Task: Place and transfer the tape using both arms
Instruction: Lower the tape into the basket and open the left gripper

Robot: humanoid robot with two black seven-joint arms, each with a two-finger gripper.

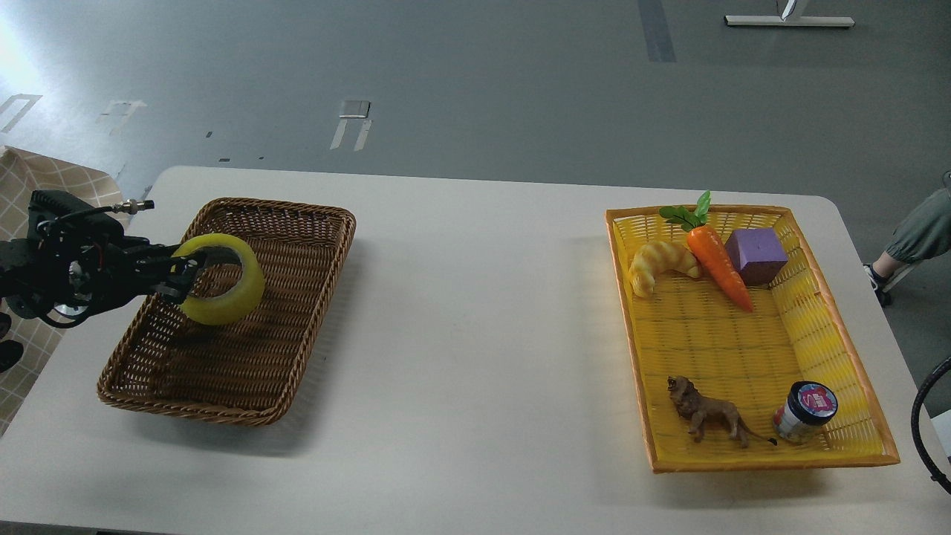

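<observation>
L arm came in from the left edge of the head view, over the table's left end. L gripper was clamped on the tape: one finger reached inside the core, the other sat on the outer side, pinching the roll's left wall. The tape, a yellow translucent roll w/ paler inner ring, stood on edge, its hole facing the camera, over the far-left part of the brown wicker basket. Couldn't tell whether the roll touched the basket floor or hung just above it.

Brown basket sat on the white tabletop near its left edge, nothing else visible in it besides the tape.

R gripper wasn't in view; only a black cable loop showed at the right edge of the view.

Yellow basket w/ orange rim sat near the tabletop's right edge, well apart from the brown one. In its far end: croissant toy at the left wall, carrot toy w/ green leaves just beside it & angled toward the near-right, purple cube touching or nearly touching the carrot on the right side. In its near end: lion figure standing, head toward the left, & a small jar w/ dark lid & pink label by the near-right corner, just beside the lion's tail.

A person's leg showed past the table's right end.
</observation>
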